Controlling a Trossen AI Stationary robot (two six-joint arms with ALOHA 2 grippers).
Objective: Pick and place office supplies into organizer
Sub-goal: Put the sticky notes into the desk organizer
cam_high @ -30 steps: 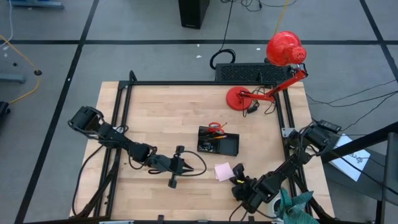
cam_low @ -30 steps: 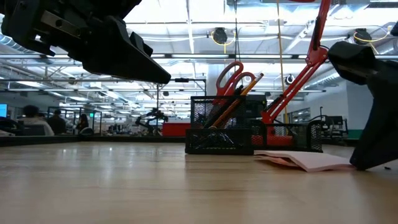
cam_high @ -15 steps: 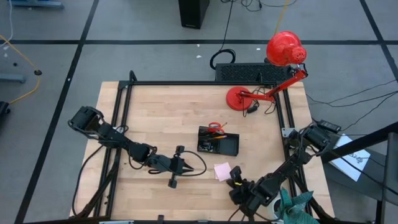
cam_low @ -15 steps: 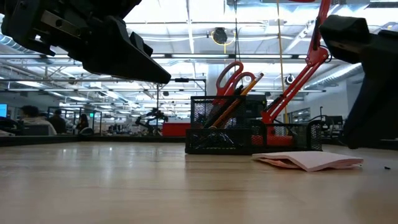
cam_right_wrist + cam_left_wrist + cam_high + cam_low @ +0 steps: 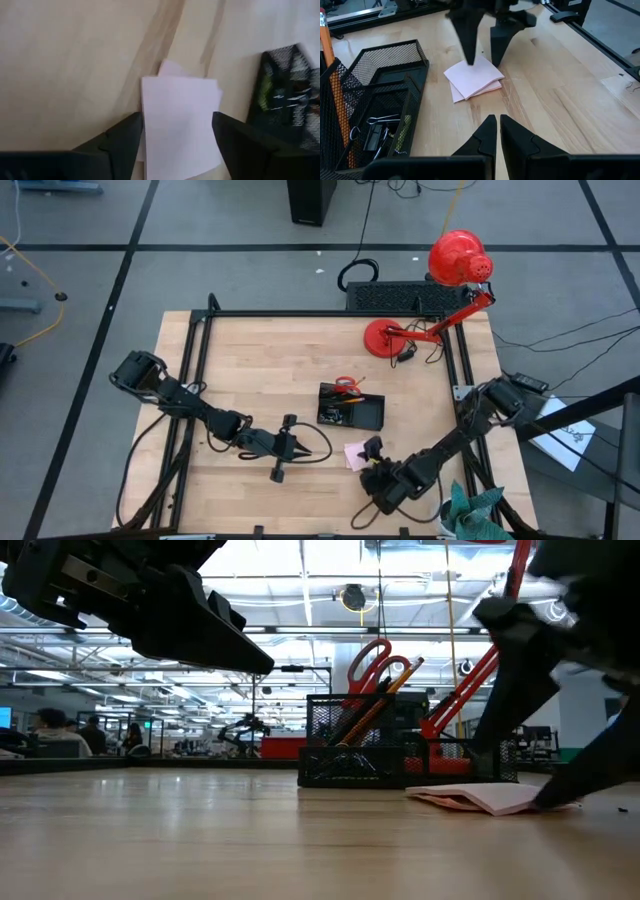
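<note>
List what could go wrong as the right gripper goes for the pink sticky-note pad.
1. The pink sticky-note pad lies flat on the table with its sheets fanned apart; the open right gripper, fingers straddling it, might pinch only the top sheets.
2. The pad sits close to the organizer; pushing it could slide it against the mesh wall.
3. The left gripper, shut, waits nearby, pointed at the pad; the carry path may cross it.

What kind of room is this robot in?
Probably a big robot lab or workshop. Long ceiling lights run over a wide open hall, more equipment stands in the hall behind, and taped lines mark the grey floor around the wooden table.
</note>
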